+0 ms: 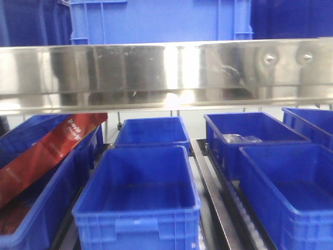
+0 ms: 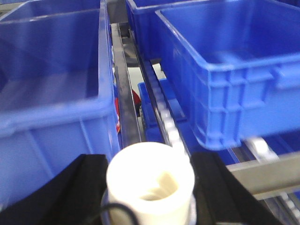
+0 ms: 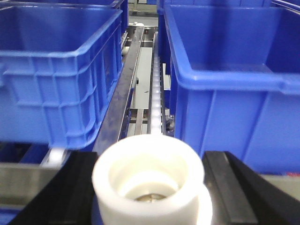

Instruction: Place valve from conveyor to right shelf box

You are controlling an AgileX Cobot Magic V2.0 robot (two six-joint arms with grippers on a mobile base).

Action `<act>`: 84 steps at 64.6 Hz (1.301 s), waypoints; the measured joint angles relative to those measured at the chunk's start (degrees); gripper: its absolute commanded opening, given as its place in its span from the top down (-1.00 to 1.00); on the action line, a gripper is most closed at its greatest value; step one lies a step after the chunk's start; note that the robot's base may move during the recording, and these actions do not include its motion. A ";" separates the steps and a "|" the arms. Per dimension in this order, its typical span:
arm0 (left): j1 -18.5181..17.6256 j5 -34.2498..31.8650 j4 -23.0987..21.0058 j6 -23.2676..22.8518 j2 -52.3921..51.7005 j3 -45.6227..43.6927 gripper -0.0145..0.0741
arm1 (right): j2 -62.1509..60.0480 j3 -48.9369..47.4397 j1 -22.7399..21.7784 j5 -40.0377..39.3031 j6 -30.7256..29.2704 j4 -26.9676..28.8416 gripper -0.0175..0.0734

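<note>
Between the black jaws of the right gripper (image 3: pixel 148 158), clamped tight it seems, sits the valve (image 3: pixel 149 187): white round base, metal glint inside. At two o'clock, a blue plastic crate (image 3: pixel 225 78); at twelve, a white roller rail (image 3: pixel 156 93). Release short of that rim and it drops between crates! Meanwhile the left gripper (image 2: pixel 150 161) pinches a similar white cylinder (image 2: pixel 150 180).

Seven lower bins (image 1: pixel 138 200), one red packet (image 1: pixel 44 151)

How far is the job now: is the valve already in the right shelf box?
Not yet. Done: the pick; the right gripper grips the valve, no belt in view. In hand: it hangs before the blue box on the right. Left: lower and release it inside. The left gripper holds a similar white part.
</note>
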 measured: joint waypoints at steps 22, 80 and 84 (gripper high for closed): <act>0.00 0.00 0.00 0.00 0.34 0.00 0.92 | 0.00 0.00 0.00 0.00 0.00 0.00 0.95; 0.00 0.00 0.00 0.00 0.34 0.00 0.92 | 0.00 0.00 0.00 0.00 0.00 0.00 0.95; 0.00 0.00 0.00 0.00 0.34 0.00 0.92 | 0.00 0.00 0.00 0.00 0.00 0.00 0.95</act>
